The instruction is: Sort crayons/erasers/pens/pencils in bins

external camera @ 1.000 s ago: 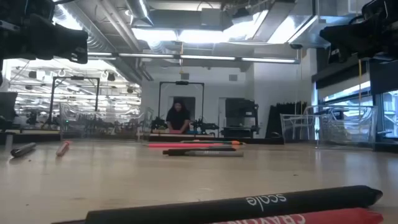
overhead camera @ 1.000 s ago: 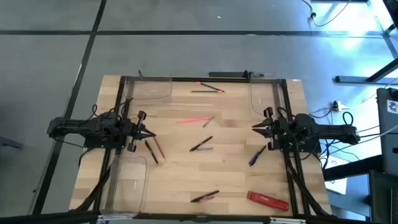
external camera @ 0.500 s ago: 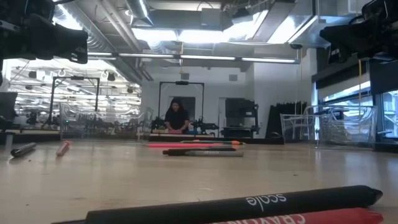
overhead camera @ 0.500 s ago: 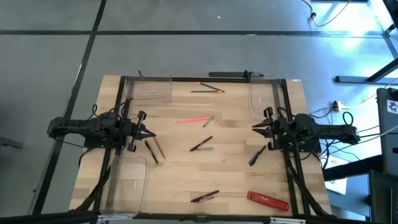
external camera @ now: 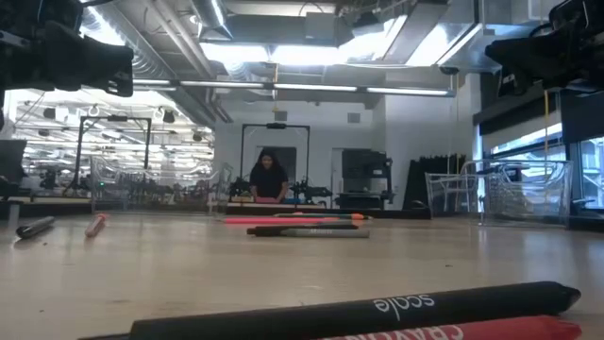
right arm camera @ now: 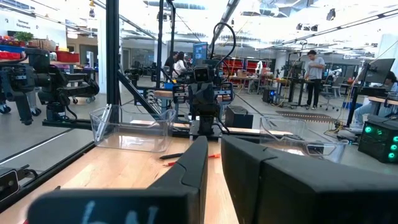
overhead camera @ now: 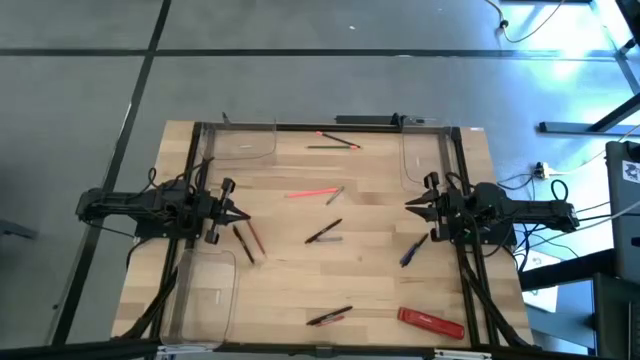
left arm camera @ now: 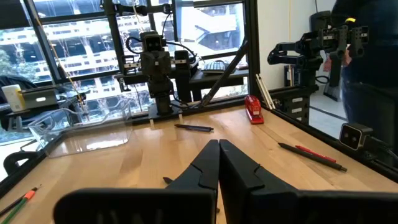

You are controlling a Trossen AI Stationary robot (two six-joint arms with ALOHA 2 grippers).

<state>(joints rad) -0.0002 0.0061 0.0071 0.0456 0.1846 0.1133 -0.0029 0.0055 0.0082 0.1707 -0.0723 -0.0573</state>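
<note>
The wooden table (overhead camera: pixel 380 270) carries 3 clear bins (overhead camera: pixel 208 290) at its edges, out of the way so the middle stays free for sorting. The left gripper (overhead camera: pixel 240 214) and right gripper (overhead camera: pixel 410 207) hang at opposite sides, holding nothing; the left's fingers are pressed together, the right's slightly apart. Nothing looks sorted: a crayon (overhead camera: pixel 312 192) and pencils (overhead camera: pixel 322 232) lie scattered mid-table, outside the bins, with a red bar (overhead camera: pixel 431 321) near the front edge.

Crayons (overhead camera: pixel 312 191) and pencils (overhead camera: pixel 323 233) lie scattered between my arms; bins (overhead camera: pixel 240 143) sit at three table (overhead camera: pixel 370 275) corners.
</note>
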